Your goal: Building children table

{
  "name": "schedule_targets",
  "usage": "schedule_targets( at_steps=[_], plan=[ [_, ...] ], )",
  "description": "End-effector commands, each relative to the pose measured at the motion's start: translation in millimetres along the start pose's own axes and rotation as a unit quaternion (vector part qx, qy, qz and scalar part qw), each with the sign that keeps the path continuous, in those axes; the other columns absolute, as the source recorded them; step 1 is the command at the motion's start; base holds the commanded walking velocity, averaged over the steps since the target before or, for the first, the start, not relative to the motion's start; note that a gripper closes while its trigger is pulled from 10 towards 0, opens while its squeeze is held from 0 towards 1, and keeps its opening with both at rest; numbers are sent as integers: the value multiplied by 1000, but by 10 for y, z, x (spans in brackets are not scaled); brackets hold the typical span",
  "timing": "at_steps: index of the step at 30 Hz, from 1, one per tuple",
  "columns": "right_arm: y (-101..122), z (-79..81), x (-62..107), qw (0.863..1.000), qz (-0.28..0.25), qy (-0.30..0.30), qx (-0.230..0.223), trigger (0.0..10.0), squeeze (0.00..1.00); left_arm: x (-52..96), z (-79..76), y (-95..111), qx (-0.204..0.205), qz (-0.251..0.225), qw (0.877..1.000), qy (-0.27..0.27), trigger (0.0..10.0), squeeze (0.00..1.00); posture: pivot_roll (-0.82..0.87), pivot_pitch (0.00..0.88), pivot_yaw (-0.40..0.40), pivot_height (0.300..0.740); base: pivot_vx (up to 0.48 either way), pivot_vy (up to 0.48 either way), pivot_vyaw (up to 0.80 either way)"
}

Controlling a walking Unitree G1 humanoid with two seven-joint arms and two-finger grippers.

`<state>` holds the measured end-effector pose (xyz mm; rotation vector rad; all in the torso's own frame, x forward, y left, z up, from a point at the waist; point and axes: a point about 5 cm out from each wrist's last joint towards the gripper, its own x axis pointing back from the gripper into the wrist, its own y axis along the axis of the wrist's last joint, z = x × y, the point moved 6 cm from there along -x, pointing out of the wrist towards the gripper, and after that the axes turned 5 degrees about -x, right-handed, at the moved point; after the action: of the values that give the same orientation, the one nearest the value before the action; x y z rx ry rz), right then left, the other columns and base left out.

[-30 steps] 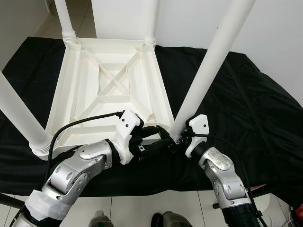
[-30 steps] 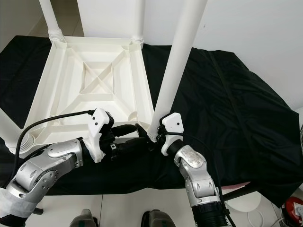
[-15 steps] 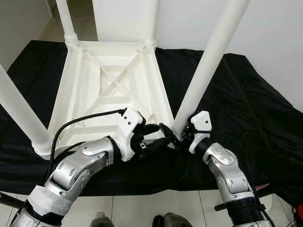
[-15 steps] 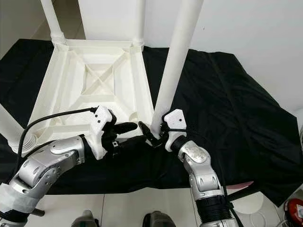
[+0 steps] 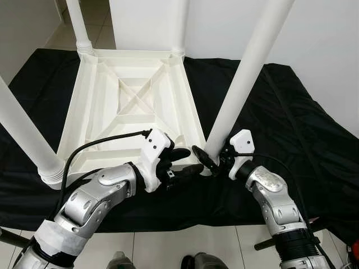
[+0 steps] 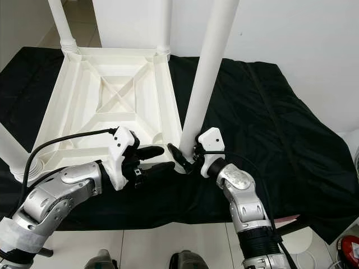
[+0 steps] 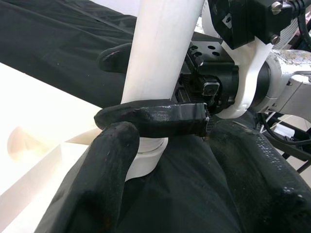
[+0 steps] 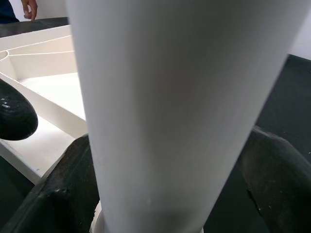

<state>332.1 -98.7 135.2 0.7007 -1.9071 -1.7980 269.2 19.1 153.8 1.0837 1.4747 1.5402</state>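
While both arms reach in low at the near edge, this is how things stand for me.

Children's table: the white plastic table [image 5: 134, 106] lies upside down on a black cloth [image 5: 291, 129], ribbed underside facing up, with legs standing up from its corners.

Near-right leg: the white leg [image 5: 241, 84] rises tilted from the table's near-right corner; its ringed foot sits in the corner socket.

Right jaws: my right gripper [image 5: 208, 162] is at the base of that leg with one black finger on each side of it. In the right wrist view the leg [image 8: 165, 107] stands between my two fingers [image 8: 53, 199], which are open around it, so I am not grasping the leg.

Left jaws: my left gripper [image 5: 184, 162] is just left of the same corner, over the table's near rim. Its two fingers are spread apart and hold nothing; the upper one [image 5: 180, 153] points toward the leg base, the lower one lies over the cloth at the rim. In the left wrist view one fingertip [image 7: 116, 145] comes close beside a finger of the right gripper.

Other legs: a near-left leg [image 5: 25, 137] stands at the left corner, and two more [image 5: 78, 25] rise at the far corners.

Floor: pale tiles [image 5: 162, 252] near my feet.
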Motion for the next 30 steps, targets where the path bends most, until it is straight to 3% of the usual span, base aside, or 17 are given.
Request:
schedule_targets(
  at_steps=[1, 9, 18, 20, 21, 22, 23, 24, 30],
  plan=[
    [-4, -15, 6, 1000, -4, 3, -4, 10000, 0, 6, -155, 19, -7, -3, 997, -74, 10000, 0, 37, 19, -40, 740, 0, 0, 0],
    [14, 10, -25, 1000, -11, 18, -6, 10000, 0, 36, -127, 42, -11, 0, 997, -72, 10000, 0, 61, 27, -36, 740, 0, 0, 0],
    [31, 2, -51, 997, -7, 80, -3, 10000, 0, 112, -177, 28, 0, 11, 996, -91, 10000, 0, 67, 30, -25, 740, 0, 0, 0],
    [-27, -8, -24, 996, 6, 93, -6, 6078, 0, 144, -185, 12, 2, 17, 995, -95, 10000, 0, 71, 64, -35, 740, 0, 0, 0],
    [-27, -8, -24, 996, 6, 93, -6, 6078, 0, 144, -185, 12, 2, 17, 995, -95, 10000, 0, 71, 64, -35, 740, 0, 0, 0],
    [-87, -32, -5, 995, 17, 94, -10, 3922, 0, 157, -172, -4, 7, 19, 996, -90, 10000, 0, 70, 57, -33, 740, 0, 0, 0],
    [-87, -32, -5, 995, 17, 94, -10, 3922, 0, 157, -172, -4, 7, 19, 996, -90, 10000, 0, 70, 57, -33, 740, 0, 0, 0],
    [-103, -27, 1, 995, 20, 98, -12, 0, 0, 164, -176, 1, 5, 19, 996, -91, 10000, 0, 70, 49, -29, 740, 0, 0, 0],
    [-161, -12, 33, 993, 26, 109, -26, 0, 0, 157, -188, 33, 2, 15, 996, -89, 10000, 0, 78, 75, -37, 740, 0, 0, 0]
  ],
)
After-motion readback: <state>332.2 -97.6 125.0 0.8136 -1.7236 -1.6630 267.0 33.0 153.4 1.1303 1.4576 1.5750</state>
